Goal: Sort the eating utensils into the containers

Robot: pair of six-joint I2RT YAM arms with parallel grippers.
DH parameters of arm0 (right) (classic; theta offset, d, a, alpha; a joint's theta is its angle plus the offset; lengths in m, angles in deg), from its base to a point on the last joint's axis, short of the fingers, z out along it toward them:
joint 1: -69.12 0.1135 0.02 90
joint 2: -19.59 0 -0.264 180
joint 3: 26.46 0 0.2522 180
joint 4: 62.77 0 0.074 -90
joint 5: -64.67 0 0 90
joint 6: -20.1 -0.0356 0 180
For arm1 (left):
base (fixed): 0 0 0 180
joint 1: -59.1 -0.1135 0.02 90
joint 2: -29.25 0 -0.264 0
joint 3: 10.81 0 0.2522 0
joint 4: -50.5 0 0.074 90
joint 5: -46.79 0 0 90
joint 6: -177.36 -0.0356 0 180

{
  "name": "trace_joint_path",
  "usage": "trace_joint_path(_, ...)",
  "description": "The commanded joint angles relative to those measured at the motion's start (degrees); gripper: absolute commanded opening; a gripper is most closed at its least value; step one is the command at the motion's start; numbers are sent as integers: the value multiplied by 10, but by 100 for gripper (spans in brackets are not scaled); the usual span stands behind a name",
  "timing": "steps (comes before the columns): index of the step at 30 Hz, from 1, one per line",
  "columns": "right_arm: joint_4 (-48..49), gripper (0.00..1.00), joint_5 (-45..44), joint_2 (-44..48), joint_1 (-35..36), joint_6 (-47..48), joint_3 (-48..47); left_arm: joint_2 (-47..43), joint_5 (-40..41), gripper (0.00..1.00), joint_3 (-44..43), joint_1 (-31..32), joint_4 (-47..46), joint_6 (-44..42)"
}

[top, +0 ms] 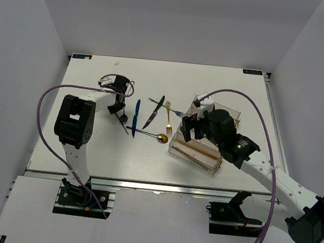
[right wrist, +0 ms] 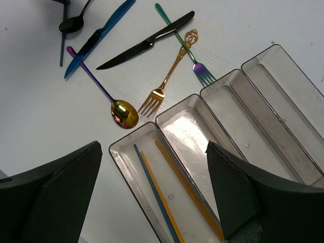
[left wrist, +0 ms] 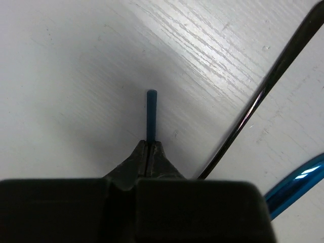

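Chopstick (left wrist: 151,112) (dark blue) pinched in left claw (left wrist: 148,146), right claw (right wrist: 152,152) spread wide

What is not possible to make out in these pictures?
- Left wrist view: the left gripper is shut on a thin blue stick; the gripper hides its rest.
- Left wrist view: the blue knife is cut off by the right edge.
- Top view: the right arm covers much of the tray.
- Right wrist view: the chopsticks run off the bottom edge.
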Motion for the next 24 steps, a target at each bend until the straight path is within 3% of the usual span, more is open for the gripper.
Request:
trace_joint_path(1, 23, 88, 11, 3, -3, 5, -5, -13, -8, 0, 66, -5, 12, 10)
trace_joint_path(5, 40, 89, 28, 14, -3, -7, 2, -86, 20, 0, 129, -6, -2, 21)
trace_joint_path(10, 82, 89, 93, 20, -3, -59, 15, -248, 21, 0, 198, -3, -11, 12)
trace_joint_path(12, 114, 89, 147, 7, -3, -87, 18, -299, -25, 0, 244, 1, -52, -21)
trace_joint_path(18, 253, 89, 279, -86, -1, -222, 23, -458, -289, 0, 341, 21, -203, -39)
trace_joint_path(20, 294, 89, 288, -113, 5, -267, 15, -492, -370, 0, 358, 37, -278, -27)
trace_joint_path(24, 347, 87, 282, -187, 19, -321, -6, -524, -458, 0, 403, 51, -405, 7)
